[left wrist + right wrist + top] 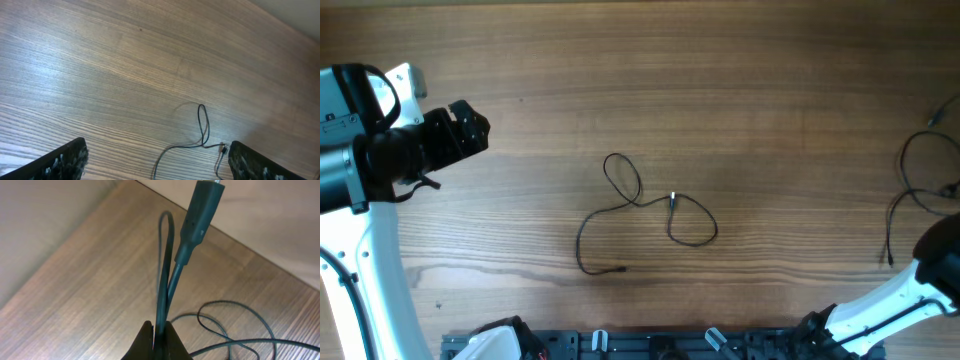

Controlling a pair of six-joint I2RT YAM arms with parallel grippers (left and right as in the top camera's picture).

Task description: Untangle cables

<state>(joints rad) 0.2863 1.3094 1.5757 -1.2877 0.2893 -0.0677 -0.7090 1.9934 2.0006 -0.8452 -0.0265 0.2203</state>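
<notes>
A thin black cable (640, 205) lies in two loops at the table's middle, with a small pale plug (673, 199) where the strands cross. It also shows in the left wrist view (202, 127). My left gripper (157, 165) is open and empty, well left of this cable and above the table (470, 128). A second dark cable (925, 175) lies looped at the right edge. My right gripper (159, 328) is shut on a doubled strand of the dark cable (165, 280), and its dark plug (202, 210) sticks up beyond the fingers.
The wooden table's far edge (125, 190) runs close behind the right gripper. The right arm (880, 305) reaches in from the bottom right. A dark rack (650, 345) runs along the front edge.
</notes>
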